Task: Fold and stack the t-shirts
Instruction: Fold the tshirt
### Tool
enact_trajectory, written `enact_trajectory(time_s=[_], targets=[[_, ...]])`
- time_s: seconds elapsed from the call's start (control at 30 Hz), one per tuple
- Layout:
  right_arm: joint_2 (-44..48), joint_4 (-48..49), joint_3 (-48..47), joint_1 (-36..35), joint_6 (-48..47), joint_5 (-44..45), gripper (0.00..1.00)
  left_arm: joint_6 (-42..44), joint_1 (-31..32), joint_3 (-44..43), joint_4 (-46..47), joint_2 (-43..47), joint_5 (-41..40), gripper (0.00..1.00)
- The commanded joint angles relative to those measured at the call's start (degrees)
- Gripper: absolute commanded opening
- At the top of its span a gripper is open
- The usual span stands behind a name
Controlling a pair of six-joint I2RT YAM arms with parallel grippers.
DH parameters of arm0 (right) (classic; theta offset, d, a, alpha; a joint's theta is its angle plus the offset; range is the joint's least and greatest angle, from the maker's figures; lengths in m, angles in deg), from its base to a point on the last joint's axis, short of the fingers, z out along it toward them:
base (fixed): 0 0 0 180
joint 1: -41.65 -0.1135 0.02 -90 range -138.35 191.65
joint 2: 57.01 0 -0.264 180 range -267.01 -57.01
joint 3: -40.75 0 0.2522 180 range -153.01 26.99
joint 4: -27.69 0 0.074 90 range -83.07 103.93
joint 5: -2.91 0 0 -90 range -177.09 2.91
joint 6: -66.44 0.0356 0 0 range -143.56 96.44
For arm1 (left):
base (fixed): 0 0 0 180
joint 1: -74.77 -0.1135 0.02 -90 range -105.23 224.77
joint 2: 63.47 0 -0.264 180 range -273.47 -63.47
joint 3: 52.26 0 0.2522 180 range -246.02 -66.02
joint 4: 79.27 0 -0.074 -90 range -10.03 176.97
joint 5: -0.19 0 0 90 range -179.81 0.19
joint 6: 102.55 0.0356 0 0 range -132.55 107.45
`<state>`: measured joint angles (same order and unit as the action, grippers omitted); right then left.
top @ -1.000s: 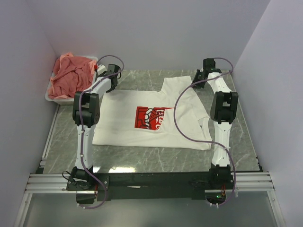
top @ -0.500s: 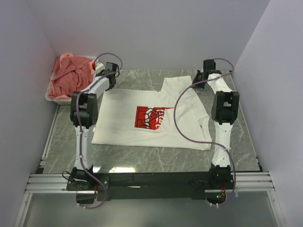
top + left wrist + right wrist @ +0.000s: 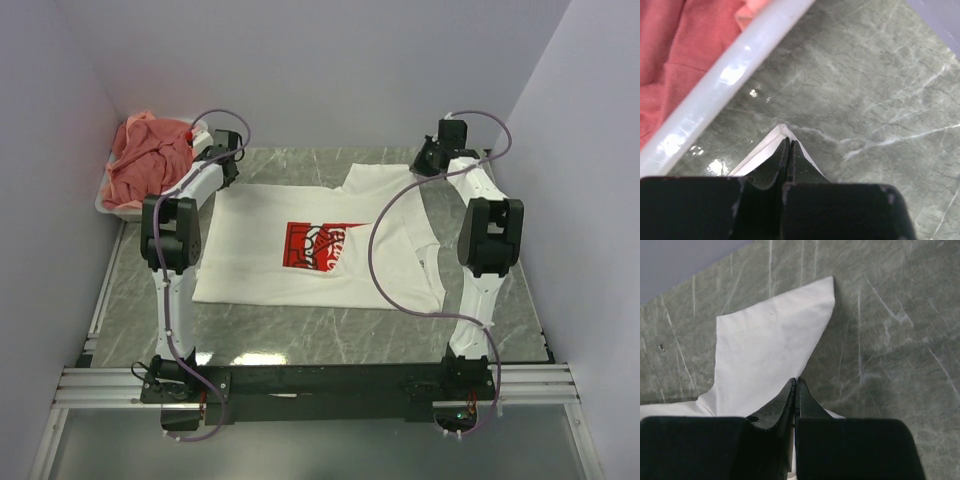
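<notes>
The left fingers (image 3: 777, 164) pinch a tiny shirt (image 3: 770, 350) corner at their tips; the right fingers (image 3: 783, 405) pinch its sleeve edge. Lift quickly and the cloth could slip out.

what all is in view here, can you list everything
white t-shirt: one, white with a red print, spread flat on the middle of the table
pink t-shirts: heap, number unclear, salmon-pink, in the tub
tub: one, white, far left corner of the table
table: one, grey-green marble
walls: pale lavender, on three sides
rail: silver, along the near edge
cables: purple, along both arms
left gripper: black, shut on the white t-shirt's far left corner, beside the tub
right gripper: black, shut on the white t-shirt's far right edge
</notes>
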<state>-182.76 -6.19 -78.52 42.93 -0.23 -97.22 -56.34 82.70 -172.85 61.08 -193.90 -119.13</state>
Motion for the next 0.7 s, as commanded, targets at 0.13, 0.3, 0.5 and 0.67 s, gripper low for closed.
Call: enact_trajectory(time_s=[0.13, 0.3, 0.5, 0.67], targets=[[7.9, 6.5, 6.9, 0.3, 0.3, 2.6, 0.00, 0.2, -1.1, 2.5, 3.3, 5.7, 1.4, 0.00], [12.3, 9.3, 13.2, 0.2, 0.7, 3.5, 0.00, 0.1, -1.2, 5.0, 5.0, 7.6, 2.0, 0.00], [18.7, 11.8, 20.9, 0.2, 1.8, 4.3, 0.00, -0.1, -1.2, 10.0, 7.1, 11.2, 2.2, 0.00], [23.1, 12.9, 26.3, 0.0, 3.3, 5.3, 0.00, -0.1, -1.3, 11.8, 6.7, 13.3, 2.3, 0.00]])
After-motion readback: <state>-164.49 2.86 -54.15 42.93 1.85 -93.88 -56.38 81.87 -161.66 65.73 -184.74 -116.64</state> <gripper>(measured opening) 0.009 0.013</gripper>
